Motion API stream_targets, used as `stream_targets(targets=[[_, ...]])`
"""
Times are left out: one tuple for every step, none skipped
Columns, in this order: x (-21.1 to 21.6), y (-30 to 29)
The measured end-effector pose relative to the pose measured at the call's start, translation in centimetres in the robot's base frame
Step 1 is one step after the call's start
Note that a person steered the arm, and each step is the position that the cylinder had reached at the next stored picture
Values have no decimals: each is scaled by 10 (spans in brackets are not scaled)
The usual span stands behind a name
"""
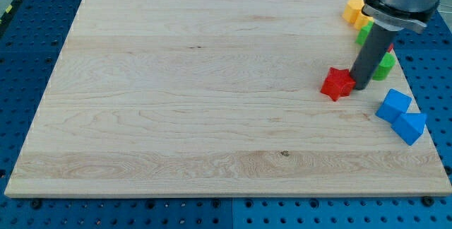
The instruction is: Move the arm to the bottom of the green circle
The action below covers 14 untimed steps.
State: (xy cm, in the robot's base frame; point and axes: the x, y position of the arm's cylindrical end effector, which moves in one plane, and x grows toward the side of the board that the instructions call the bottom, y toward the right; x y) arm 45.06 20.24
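Nearest, at the frame's bottom, lies the front edge of the pale wooden desk [176, 151]; around it is a blue perforated base [28, 59].

At the lower right of the frame lie two blue blocks, a cube and a triangle, touching or nearly touching, close to the desk's right edge.

A little farther up and to the left of them lies a red star-shaped block [337, 83]. My tip [361, 87] stands just beside the right side of this red block, touching it or nearly touching; I cannot tell which.

The arm has no hand: it ends in a straight dark rod [373, 54], so nothing is open, closed or held.

The green circle block [385, 66] lies just to the right of the rod and slightly above my tip, partly hidden behind the rod. My tip is therefore at the lower left of the green circle, near it.

Farther up, another green block [363, 34] shows at the left of the rod; its shape is unclear. At the upper right lie a yellow block [364, 21] and an orange-yellow block [352, 9], close together.
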Motion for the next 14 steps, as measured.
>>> stream_targets(targets=[[1, -31], [9, -61], [27, -42], [43, -32], [43, -71], [19, -86], [25, -41], [4, -42], [-3, -70], [-12, -47], [-32, -15], [-16, 13], [-8, 16], [-7, 19]])
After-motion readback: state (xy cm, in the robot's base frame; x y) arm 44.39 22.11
